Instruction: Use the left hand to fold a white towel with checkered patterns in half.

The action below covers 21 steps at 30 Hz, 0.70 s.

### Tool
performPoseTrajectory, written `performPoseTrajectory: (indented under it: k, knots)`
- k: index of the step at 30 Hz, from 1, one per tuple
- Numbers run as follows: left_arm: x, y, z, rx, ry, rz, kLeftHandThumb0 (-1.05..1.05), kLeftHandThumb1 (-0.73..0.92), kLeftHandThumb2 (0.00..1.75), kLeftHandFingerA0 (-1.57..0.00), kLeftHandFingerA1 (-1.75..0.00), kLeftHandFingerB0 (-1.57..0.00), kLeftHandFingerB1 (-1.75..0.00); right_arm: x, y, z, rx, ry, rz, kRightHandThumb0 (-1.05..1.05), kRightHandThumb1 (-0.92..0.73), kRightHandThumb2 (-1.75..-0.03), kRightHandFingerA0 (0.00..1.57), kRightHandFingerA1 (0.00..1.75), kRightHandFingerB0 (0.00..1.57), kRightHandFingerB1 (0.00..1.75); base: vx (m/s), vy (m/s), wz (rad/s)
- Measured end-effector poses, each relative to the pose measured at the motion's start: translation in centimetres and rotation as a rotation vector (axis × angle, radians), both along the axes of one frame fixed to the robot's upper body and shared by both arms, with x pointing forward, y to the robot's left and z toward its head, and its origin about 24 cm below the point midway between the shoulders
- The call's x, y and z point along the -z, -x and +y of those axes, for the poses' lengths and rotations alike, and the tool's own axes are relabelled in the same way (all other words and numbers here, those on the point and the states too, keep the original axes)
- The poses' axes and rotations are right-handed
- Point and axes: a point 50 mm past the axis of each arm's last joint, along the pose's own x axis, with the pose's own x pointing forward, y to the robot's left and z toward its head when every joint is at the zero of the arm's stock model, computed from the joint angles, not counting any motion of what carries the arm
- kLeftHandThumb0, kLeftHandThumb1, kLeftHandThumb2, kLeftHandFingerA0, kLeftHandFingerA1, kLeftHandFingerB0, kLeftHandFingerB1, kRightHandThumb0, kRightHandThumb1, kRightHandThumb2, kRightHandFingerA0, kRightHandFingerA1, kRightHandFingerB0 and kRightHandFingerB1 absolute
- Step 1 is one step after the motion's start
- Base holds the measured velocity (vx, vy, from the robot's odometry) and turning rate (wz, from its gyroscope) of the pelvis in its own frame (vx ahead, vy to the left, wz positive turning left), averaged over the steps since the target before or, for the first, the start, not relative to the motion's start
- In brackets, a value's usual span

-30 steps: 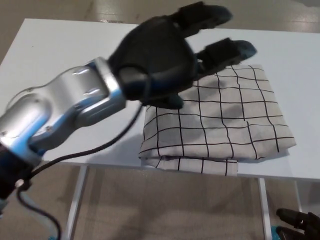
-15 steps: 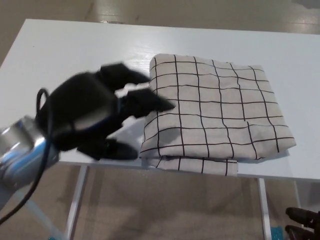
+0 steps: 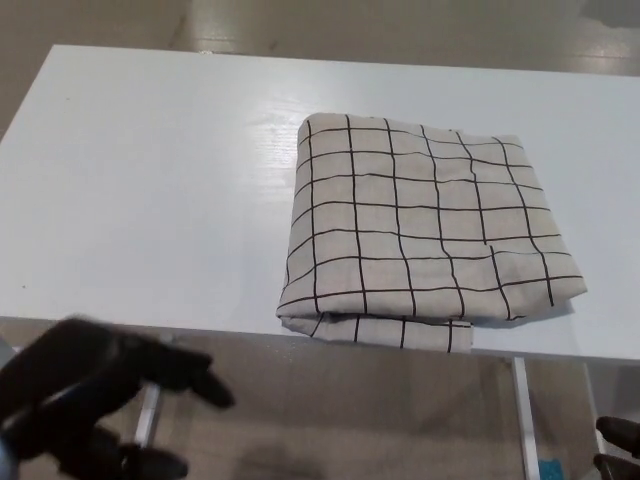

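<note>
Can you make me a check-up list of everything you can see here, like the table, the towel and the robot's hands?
Surface: white table, flat, its near edge running across the lower part of the picture.
Job's things: white checkered towel lies folded on the table's right part, a lower layer peeking out along its near edge, which reaches the table's front edge.
Clutter: nothing seen.
Hands: left hand is blurred, low at the picture's left, below the table edge, apart from the towel and holding nothing. Right hand shows only as dark fingertips at the bottom right corner; open or shut cannot be told.
Cables: nothing seen.
Surroundings: tan floor under and beyond the table, and a white table leg.
</note>
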Motion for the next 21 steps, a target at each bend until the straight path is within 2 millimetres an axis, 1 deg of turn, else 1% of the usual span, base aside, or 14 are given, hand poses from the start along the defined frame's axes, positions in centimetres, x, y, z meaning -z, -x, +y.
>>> performPoseTrajectory:
  k: [3, 5, 6, 7, 8, 10, 11, 12, 14, 15, 18, 19, 20, 21]
  knots:
    - [0.7, 0.7, 0.6, -0.022, 0.012, 0.053, -0.61, 0.51, 0.56, -0.87, -0.52, -0.77, -0.46, 0.1, 0.2, -0.1, 0.006, 0.001, 0.006, -0.25, -0.63, -0.59, 0.55, 0.63, 0.73, 0.57, 0.00, 0.000, 0.00]
    - [1.8, 1.7, 1.8, -0.066, 0.036, 0.145, -0.65, 0.51, 0.57, -0.86, -0.49, -0.73, -0.43, 0.2, 0.6, -0.4, 0.017, 0.003, 0.015, -0.25, -0.63, -0.59, 0.55, 0.63, 0.73, 0.58, 0.00, 0.000, 0.00]
    - [2.2, 2.0, 2.1, -0.079, 0.043, 0.173, -0.67, 0.43, 0.83, -0.87, -0.64, -0.58, -0.51, 0.2, 0.7, -0.5, 0.021, 0.004, 0.018, -0.24, -0.63, -0.59, 0.55, 0.63, 0.73, 0.58, 0.00, 0.000, 0.00]
    - [2.2, 2.0, 2.1, -0.079, 0.043, 0.173, -0.67, 0.43, 0.83, -0.87, -0.64, -0.58, -0.51, 0.2, 0.7, -0.5, 0.021, 0.004, 0.018, -0.24, -0.63, -0.59, 0.55, 0.63, 0.73, 0.58, 0.00, 0.000, 0.00]
    - [2.2, 2.1, 2.2, -0.081, 0.046, 0.178, -0.71, 0.46, 0.62, -0.75, -0.48, -0.57, -0.41, 0.2, 0.8, -0.5, 0.022, 0.005, 0.019, -0.24, -0.63, -0.59, 0.56, 0.62, 0.73, 0.58, 0.00, 0.000, 0.00]
    - [4.1, 2.9, 3.7, -0.177, 0.111, 0.279, -0.71, 0.46, 0.62, -0.75, -0.48, -0.57, -0.41, 0.3, 1.2, -0.8, 0.039, 0.006, 0.031, -0.24, -0.63, -0.59, 0.56, 0.62, 0.73, 0.58, 0.00, 0.000, 0.00]
    - [5.1, 3.3, 4.5, -0.233, 0.150, 0.322, -0.65, 0.53, 0.57, -0.60, -0.41, -0.51, -0.37, 0.4, 1.4, -0.9, 0.044, 0.005, 0.037, -0.24, -0.63, -0.59, 0.56, 0.62, 0.74, 0.57, 0.00, 0.000, 0.00]
    - [5.7, 3.5, 4.9, -0.265, 0.171, 0.346, -0.65, 0.53, 0.57, -0.60, -0.41, -0.51, -0.37, 0.5, 1.5, -1.0, 0.047, 0.005, 0.042, -0.24, -0.63, -0.59, 0.56, 0.62, 0.74, 0.57, 0.00, 0.000, 0.00]
    - [7.1, 3.9, 5.6, -0.332, 0.216, 0.392, -0.67, 0.54, 0.57, -0.51, -0.39, -0.49, -0.36, 0.5, 1.8, -1.1, 0.052, 0.004, 0.050, -0.24, -0.63, -0.59, 0.56, 0.62, 0.74, 0.57, 0.00, 0.000, 0.00]
    - [7.8, 4.2, 6.0, -0.368, 0.242, 0.415, -0.73, 0.48, 0.85, -0.41, -0.50, -0.34, -0.43, 0.6, 1.9, -1.1, 0.054, 0.004, 0.054, -0.24, -0.63, -0.59, 0.56, 0.62, 0.74, 0.57, 0.00, 0.000, 0.00]
    - [10.0, 4.9, 6.8, -0.476, 0.319, 0.477, -0.70, 0.47, 0.88, -0.46, -0.54, -0.26, -0.42, 0.7, 2.2, -1.1, 0.058, 0.003, 0.063, -0.24, -0.63, -0.59, 0.56, 0.62, 0.74, 0.58, 0.00, 0.000, 0.00]
    - [10.6, 5.1, 7.0, -0.510, 0.344, 0.493, -0.70, 0.47, 0.88, -0.46, -0.54, -0.26, -0.42, 0.8, 2.2, -1.1, 0.059, 0.002, 0.066, -0.24, -0.63, -0.59, 0.56, 0.62, 0.74, 0.58, 0.00, 0.000, 0.00]
    - [10.6, 5.1, 7.0, -0.510, 0.344, 0.493, -0.77, 0.54, 0.65, -0.45, -0.42, -0.38, -0.37, 0.8, 2.2, -1.1, 0.059, 0.002, 0.066, -0.24, -0.63, -0.59, 0.56, 0.61, 0.74, 0.57, 0.00, 0.000, 0.00]
    - [11.9, 5.5, 7.2, -0.578, 0.407, 0.526, -0.77, 0.54, 0.65, -0.45, -0.42, -0.38, -0.37, 0.8, 2.4, -1.1, 0.061, 0.002, 0.072, -0.24, -0.63, -0.59, 0.56, 0.61, 0.74, 0.57, 0.00, 0.000, 0.00]
